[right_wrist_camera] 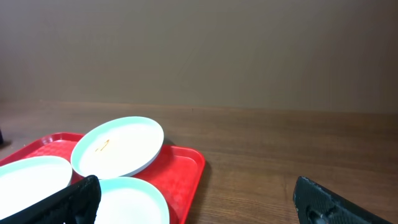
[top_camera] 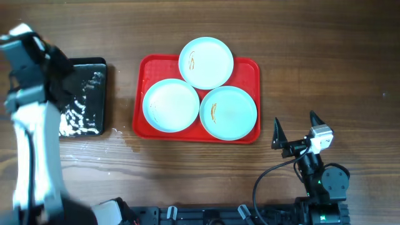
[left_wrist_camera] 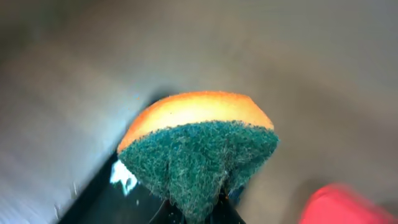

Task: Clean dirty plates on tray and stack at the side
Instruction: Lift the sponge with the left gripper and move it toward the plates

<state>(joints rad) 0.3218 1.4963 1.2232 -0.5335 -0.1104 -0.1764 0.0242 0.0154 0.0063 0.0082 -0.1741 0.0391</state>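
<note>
Light, stiff, probably slick plates (top_camera: 206,62) want a rim hold from the wide-spread right hand (top_camera: 294,119), while the left hand (left_wrist_camera: 198,218) grips the sponge (left_wrist_camera: 199,155).

Left arm (top_camera: 28,134): your arm is up high at the far left.
Left fingers (left_wrist_camera: 233,214): pinched on a sponge (left_wrist_camera: 199,146).
Right fingers (right_wrist_camera: 68,199): spread wide apart.

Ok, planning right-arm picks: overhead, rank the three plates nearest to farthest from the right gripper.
From the right gripper:
1. Right plate, front right of the tray.
2. Far plate, back middle.
3. Left plate, front left.
</note>
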